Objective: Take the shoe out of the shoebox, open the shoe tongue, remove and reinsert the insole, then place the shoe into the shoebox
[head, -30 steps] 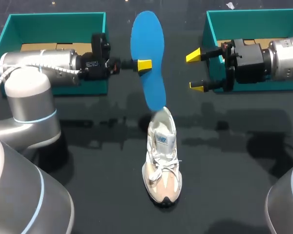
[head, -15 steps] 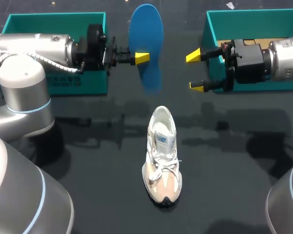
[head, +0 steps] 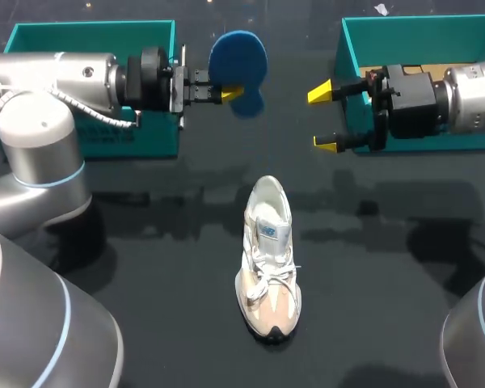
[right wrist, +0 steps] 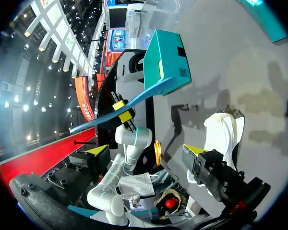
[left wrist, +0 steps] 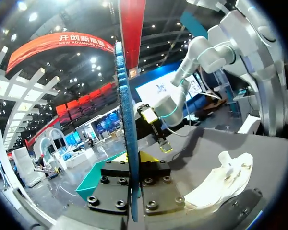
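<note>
— Where is the insole (head: 236, 56) sitting at this moment?

— It is hanging in the air above the far side of the counter (head: 145, 275), between the two shoeboxes. The left claw (head: 230, 94) is grasping it, with both yellow-tipped fingers pressing on it from opposite sides. In the left wrist view the blue insole is showing edge-on, running straight out from between those fingers. In the right wrist view it is showing as a long strip, with the claw pinching it near the middle of its length.

— And the shoe (head: 268, 259)?

— It is standing upright on its sole near the middle of the counter, outside both boxes. Its toe is pointing toward the robot and its heel toward the far side. Nothing is touching it. It is lying well apart from the insole and from both claws, nearer the robot than either.

— What is the right claw (head: 323, 118) doing?

— It is hovering above the counter at the left edge of the right shoebox (head: 420, 20). Its fingers are spread wide and gripping nothing. It is facing the insole across a gap, level with the left claw.

— And the other box?

— The left shoebox (head: 89, 27) is sitting at the far left of the counter, behind the left arm. Both boxes are teal, and brown cardboard is showing inside each.
</note>
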